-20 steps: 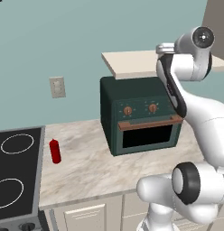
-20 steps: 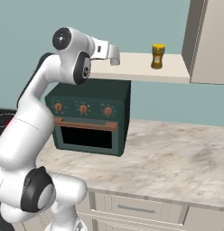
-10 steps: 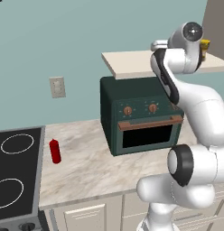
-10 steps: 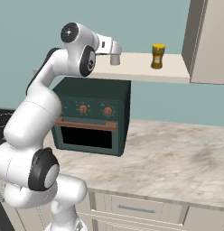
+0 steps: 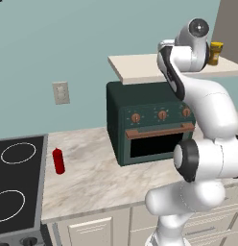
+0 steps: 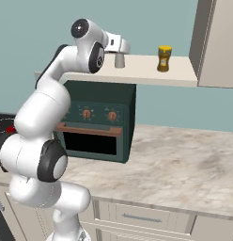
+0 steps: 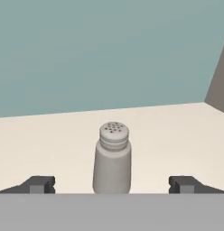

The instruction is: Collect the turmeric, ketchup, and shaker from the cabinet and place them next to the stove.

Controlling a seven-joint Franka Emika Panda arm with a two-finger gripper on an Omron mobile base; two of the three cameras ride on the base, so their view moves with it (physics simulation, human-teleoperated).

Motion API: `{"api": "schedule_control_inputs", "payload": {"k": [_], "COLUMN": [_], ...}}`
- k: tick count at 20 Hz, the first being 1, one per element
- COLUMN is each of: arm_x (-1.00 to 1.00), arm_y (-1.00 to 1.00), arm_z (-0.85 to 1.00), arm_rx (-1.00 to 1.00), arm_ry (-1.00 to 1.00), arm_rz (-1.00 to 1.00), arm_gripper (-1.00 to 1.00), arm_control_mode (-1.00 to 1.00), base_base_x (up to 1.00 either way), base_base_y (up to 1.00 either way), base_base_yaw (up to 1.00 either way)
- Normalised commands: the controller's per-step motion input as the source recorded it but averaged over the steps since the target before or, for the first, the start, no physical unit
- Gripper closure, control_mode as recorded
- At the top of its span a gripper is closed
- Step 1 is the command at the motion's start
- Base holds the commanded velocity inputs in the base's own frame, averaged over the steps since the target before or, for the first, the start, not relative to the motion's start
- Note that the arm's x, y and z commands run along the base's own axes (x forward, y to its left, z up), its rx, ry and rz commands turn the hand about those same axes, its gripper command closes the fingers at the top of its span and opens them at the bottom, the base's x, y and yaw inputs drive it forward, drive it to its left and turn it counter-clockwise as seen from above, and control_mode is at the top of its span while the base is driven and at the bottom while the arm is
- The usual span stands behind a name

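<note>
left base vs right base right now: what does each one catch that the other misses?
Left base alone: the ketchup in full, standing on the counter beside the stove, and a wall outlet. Right base alone: the shaker on the cabinet shelf, right in front of the hand, plus more of the taupe door. Both: the turmeric on the shelf, the green toaster oven and the raised arm.
</note>
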Motion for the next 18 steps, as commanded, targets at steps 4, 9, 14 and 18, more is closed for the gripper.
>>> {"api": "schedule_control_inputs", "payload": {"k": [4, 9, 14, 18], "arm_x": [0.30, 0.19, 0.09, 0.08], "arm_y": [-0.23, -0.07, 0.00, 0.00], "arm_z": [0.00, -0.04, -0.10, -0.14], "arm_rx": [0.02, 0.01, 0.00, 0.00], "arm_ry": [0.00, 0.00, 0.00, 0.00], "arm_rz": [0.01, 0.00, 0.00, 0.00], "arm_gripper": [-1.00, -1.00, -1.00, -1.00], "arm_control_mode": [-1.00, -1.00, -1.00, -1.00], "base_base_x": [0.00, 0.00, 0.00, 0.00], "base_base_y": [0.00, 0.00, 0.00, 0.00], "base_base_yaw": [0.00, 0.00, 0.00, 0.00]}}
